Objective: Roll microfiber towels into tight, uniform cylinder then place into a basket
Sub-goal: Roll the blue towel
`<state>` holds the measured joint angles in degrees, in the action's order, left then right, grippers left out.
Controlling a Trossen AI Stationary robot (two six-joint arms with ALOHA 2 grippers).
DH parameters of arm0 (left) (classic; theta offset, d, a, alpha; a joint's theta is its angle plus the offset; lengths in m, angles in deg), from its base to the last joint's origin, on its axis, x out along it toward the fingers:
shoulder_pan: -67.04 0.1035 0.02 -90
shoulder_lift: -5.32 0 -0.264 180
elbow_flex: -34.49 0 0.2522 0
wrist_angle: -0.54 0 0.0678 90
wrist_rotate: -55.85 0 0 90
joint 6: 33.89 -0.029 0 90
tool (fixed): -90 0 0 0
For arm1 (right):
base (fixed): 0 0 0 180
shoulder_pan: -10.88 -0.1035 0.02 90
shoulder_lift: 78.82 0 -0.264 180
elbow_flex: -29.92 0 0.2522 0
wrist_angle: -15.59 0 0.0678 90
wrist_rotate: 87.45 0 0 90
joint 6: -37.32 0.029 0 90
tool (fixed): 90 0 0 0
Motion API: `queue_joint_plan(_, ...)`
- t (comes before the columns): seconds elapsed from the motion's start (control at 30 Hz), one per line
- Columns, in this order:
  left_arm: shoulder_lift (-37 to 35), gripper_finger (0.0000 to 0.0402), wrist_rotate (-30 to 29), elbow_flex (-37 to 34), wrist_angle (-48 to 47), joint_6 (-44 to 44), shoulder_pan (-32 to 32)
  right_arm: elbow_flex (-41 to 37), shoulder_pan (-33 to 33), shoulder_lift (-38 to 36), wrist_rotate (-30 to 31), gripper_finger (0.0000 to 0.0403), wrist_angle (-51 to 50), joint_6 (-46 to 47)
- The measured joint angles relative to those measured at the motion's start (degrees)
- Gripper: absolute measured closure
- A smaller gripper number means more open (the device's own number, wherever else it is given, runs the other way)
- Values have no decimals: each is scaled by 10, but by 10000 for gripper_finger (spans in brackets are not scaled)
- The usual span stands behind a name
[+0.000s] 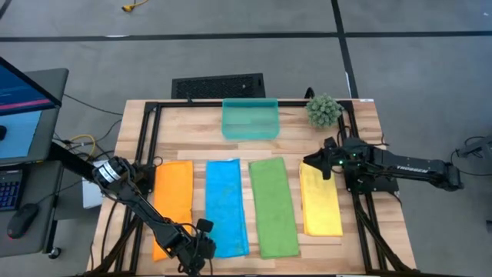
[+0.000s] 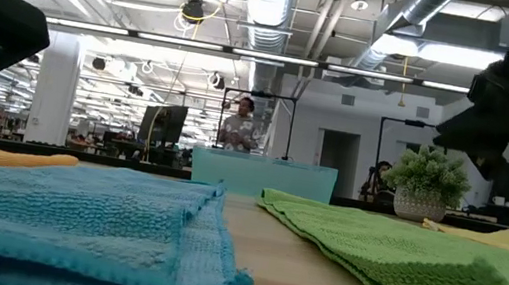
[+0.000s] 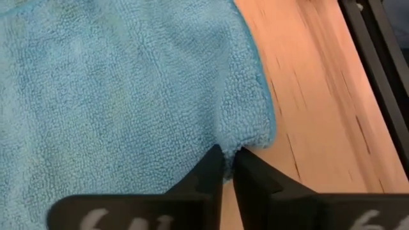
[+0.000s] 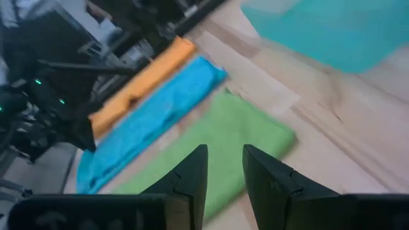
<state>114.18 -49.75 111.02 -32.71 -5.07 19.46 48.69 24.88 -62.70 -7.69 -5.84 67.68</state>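
Note:
Four microfiber towels lie flat side by side on the wooden table: orange [image 1: 173, 201], blue [image 1: 226, 206], green [image 1: 273, 206] and yellow [image 1: 320, 201]. The teal basket [image 1: 250, 118] stands beyond them at the far edge. My left gripper [image 3: 228, 167] is at the blue towel's near left corner, shut on it. My right gripper [image 4: 223, 167] hovers open over the yellow towel's far end [image 1: 314, 171], with nothing between its fingers. My left gripper pinches the blue towel's near left corner [image 3: 241, 142] between its two fingers [image 3: 204, 176]. They come slanting down from the far left. The cloth puckers at the fingertips; the rest of the towel lies flat on the table.
A spiky green plant ball [image 1: 324, 111] sits right of the basket. A black frame [image 1: 146, 154] runs round the table top. Bare wood shows between the towels and the basket. A monitor and keyboard stand left of the table.

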Motion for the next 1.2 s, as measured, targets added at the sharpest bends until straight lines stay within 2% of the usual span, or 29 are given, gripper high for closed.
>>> queue_joint_plan(0.23, 0, 394, 14, 0, -1, 45, 0, 0, -4, 0, -1, 280, 85, 82)
queue_joint_plan(0.5, 0, 398, 19, 14, -9, 67, 4, 1, -11, 0, -2, 283, 284, 115)
queue_joint_plan(0.67, 0, 400, 21, 24, -31, 91, 11, 1, -47, 9, -2, 285, 351, 50)
queue_joint_plan(0.93, 0, 401, 48, 24, -40, 124, 26, 4, -115, 35, 41, 285, 365, -59)
queue_joint_plan(1.2, -1, 401, 63, 29, -46, 126, 34, 78, -195, 132, 83, 285, 343, -154)
